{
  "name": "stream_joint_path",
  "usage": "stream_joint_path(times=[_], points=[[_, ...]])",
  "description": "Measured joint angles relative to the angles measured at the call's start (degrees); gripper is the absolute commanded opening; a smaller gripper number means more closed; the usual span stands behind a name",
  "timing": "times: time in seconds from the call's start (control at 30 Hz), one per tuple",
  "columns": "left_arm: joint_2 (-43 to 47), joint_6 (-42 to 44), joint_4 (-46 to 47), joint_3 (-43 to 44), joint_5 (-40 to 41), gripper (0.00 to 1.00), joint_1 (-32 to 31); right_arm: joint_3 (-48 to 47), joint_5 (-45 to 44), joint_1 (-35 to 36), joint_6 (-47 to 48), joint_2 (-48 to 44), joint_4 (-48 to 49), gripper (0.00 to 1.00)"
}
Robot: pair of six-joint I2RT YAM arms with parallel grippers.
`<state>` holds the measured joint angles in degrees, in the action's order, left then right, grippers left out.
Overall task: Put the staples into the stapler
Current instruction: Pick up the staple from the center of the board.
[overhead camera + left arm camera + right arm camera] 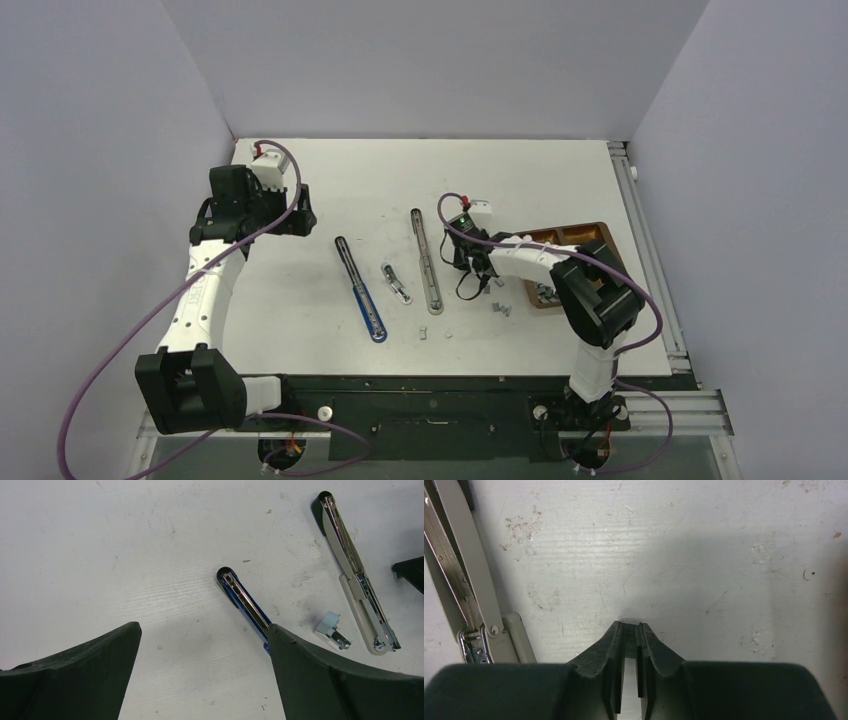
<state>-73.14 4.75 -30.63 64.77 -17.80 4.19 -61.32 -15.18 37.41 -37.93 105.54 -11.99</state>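
Note:
A beige stapler (428, 262) lies opened flat mid-table; it also shows in the left wrist view (357, 575) and the right wrist view (459, 570). A blue stapler (360, 290) lies opened flat to its left and shows in the left wrist view (245, 602). My right gripper (470, 280) hangs just above the table, right of the beige stapler. Its jaws (629, 627) are nearly closed on a small grey staple strip (630, 639). My left gripper (303, 212) is open and empty, held above the table left of the blue stapler (203, 627). Loose staples (500, 307) lie near the right gripper.
A small pale blue object (397, 283) lies between the staplers (330, 627). A wooden tray (585, 235) at the right holds more staples. Two small staple bits (425, 335) lie near the front edge. White walls enclose the table on three sides.

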Motion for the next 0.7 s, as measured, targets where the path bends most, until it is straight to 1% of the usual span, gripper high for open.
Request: stream_joint_path(times=[0.33,0.5,0.7], points=[[0.0,0.0,0.0,0.0,0.0,0.96,0.0,4.04,-2.58,4.85,1.68,-3.87,-2.23,0.09],[0.0,0.0,-0.02,0.0,0.0,0.96,0.0,7.58,-3.06,7.48,1.66,-9.09,-5.33,0.09],[0.02,0.0,-0.04,0.0,-0.02,0.96,0.04,8.63,-3.48,9.55,1.6,-17.16,-8.0,0.09]])
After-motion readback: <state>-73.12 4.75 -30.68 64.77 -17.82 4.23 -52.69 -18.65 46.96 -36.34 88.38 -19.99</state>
